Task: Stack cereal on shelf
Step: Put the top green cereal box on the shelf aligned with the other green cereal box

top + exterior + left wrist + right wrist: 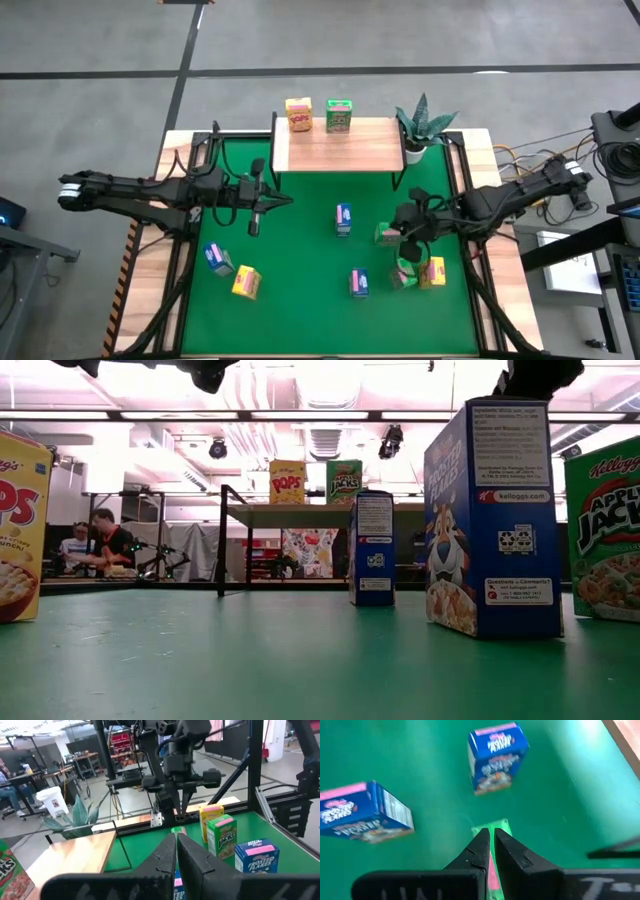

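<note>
The small cardboard cereal boxes are sitting in two places. A yellow box [298, 114] and a green box [339, 116] are already standing on the low shelf with the pale wood top and thin black legs [340, 148]. The others are waiting on the green tabletop [300, 290]: a blue box [343, 218] near the middle, another blue one [359, 283] closer to the front, a blue and a yellow one at the front left, and a green box [389, 234] just under the right arm, with another green one and a yellow one at the front right.

These boxes are looking light, stiff and a bit smooth. I think they are easy to knock over, so pinching the two wide flat sides near the middle is looking best.

The right gripper [488, 851] is hanging right above that green box, jaws pressed together and holding nothing. The left gripper [176, 854] is waiting by the shelf's left side, jaws together too.

The high view is showing every box at once. The low view is showing the printed fronts, and the right wrist view is showing the green box top under the jaws.
</note>
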`<state>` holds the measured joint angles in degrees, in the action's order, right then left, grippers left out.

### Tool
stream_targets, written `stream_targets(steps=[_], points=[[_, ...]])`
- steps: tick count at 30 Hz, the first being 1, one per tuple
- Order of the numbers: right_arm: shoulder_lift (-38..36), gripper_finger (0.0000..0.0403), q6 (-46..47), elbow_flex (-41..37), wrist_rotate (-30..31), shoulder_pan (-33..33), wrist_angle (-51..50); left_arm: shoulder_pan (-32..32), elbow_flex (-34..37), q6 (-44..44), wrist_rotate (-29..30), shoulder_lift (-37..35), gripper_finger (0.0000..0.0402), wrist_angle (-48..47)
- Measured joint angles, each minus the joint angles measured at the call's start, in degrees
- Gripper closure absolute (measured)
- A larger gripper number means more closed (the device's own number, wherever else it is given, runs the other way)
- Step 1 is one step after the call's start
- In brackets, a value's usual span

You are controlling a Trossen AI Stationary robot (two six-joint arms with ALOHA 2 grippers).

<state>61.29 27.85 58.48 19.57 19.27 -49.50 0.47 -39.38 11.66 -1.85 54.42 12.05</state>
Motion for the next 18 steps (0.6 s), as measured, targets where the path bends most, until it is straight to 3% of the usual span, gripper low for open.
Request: stream_targets(steps=[9,18], points=[[5.1,0.0371,1.8,5.9,-0.2,-0.5,-5.7,0.0,0.0,0.0,0.0,0.6,0.0402,0.1],[5.2,0.0253,6.7,3.1,-2.5,-0.5,-6.1,0.0,0.0,0.3,0.0,0.7,0.0402,0.1]])
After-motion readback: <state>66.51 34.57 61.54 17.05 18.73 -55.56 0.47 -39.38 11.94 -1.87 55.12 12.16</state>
